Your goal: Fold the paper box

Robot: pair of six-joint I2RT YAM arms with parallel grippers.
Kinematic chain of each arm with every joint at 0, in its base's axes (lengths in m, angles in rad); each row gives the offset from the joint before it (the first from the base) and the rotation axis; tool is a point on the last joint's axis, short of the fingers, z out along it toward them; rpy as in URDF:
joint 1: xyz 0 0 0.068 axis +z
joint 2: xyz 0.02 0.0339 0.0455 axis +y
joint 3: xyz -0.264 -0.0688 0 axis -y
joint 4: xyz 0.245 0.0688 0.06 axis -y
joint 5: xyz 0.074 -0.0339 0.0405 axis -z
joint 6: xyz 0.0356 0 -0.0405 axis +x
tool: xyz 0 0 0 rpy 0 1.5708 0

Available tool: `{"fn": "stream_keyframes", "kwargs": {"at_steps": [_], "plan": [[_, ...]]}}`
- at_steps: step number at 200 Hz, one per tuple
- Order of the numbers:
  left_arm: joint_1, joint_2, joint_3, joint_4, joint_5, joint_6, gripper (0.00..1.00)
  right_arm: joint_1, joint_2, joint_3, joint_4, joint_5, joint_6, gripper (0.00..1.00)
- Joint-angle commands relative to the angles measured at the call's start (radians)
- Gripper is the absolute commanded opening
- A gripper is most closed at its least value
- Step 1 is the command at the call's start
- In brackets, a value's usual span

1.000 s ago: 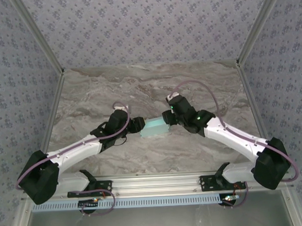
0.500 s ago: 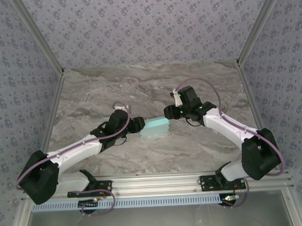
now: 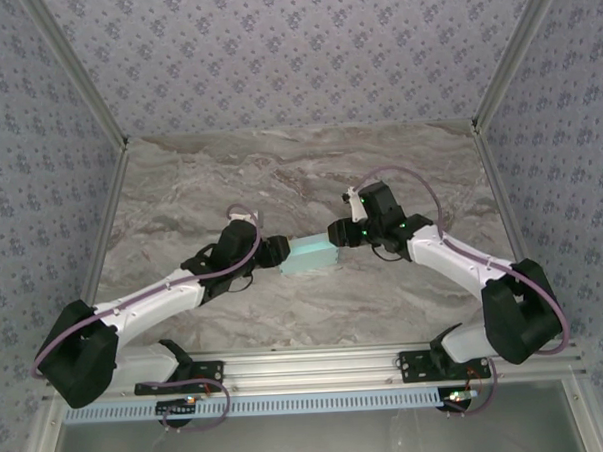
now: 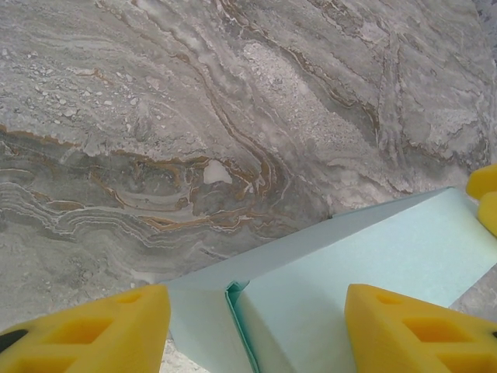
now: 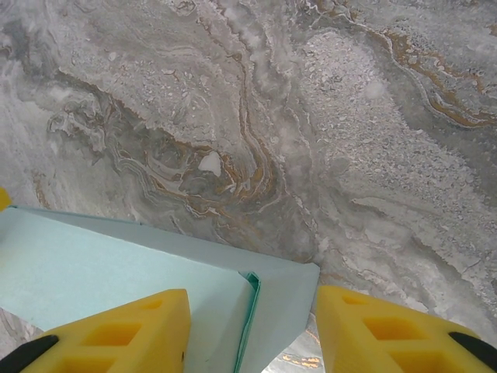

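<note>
Starting at the near edge in the top view: the left arm base and right arm base are fixed at the rail, and both arms are angled inward to meet mid-table. The paper box is found there, lying flat on the marble table, already closed into a pale blue rectangle with its long axis left to right. The left gripper is placed at its left end and the right gripper at its right end.

Left wrist view: the left gripper is seen with its yellow fingers spread apart and the box end between them. A tucked seam with a darker teal edge is visible. Whether the box is touched cannot be told.

Right wrist view: the right gripper is likewise spread wide and set astride the box corner. The same kind of seam is shown.

Nothing is clamped by either. Just beyond the box a small white speck is seen on the marble. Farther back, the table is enclosed by patterned walls.
</note>
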Motion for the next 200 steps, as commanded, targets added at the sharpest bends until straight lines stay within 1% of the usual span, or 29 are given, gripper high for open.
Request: {"fn": "stream_keyframes", "kwargs": {"at_steps": [1, 39, 105, 143, 168, 200], "plan": [[-0.003, 0.025, -0.015, -0.079, -0.017, 0.018, 0.61, -0.002, 0.008, -0.056, -0.058, 0.004, 0.015, 0.48], [-0.004, 0.022, -0.027, -0.087, -0.019, 0.016, 0.60, -0.002, 0.006, -0.087, -0.065, 0.014, 0.017, 0.47], [-0.003, 0.017, -0.106, -0.074, -0.007, -0.027, 0.56, -0.001, 0.007, -0.162, -0.052, 0.026, 0.035, 0.46], [-0.003, 0.005, -0.059, -0.090, -0.011, 0.002, 0.55, 0.007, 0.001, -0.116, -0.070, 0.028, 0.022, 0.46], [-0.003, -0.004, -0.019, -0.107, -0.023, 0.026, 0.56, 0.013, 0.005, -0.081, -0.090, 0.037, 0.006, 0.46], [0.001, -0.014, -0.016, -0.107, -0.014, 0.026, 0.56, 0.012, 0.011, -0.094, -0.092, 0.041, 0.005, 0.46]]}}
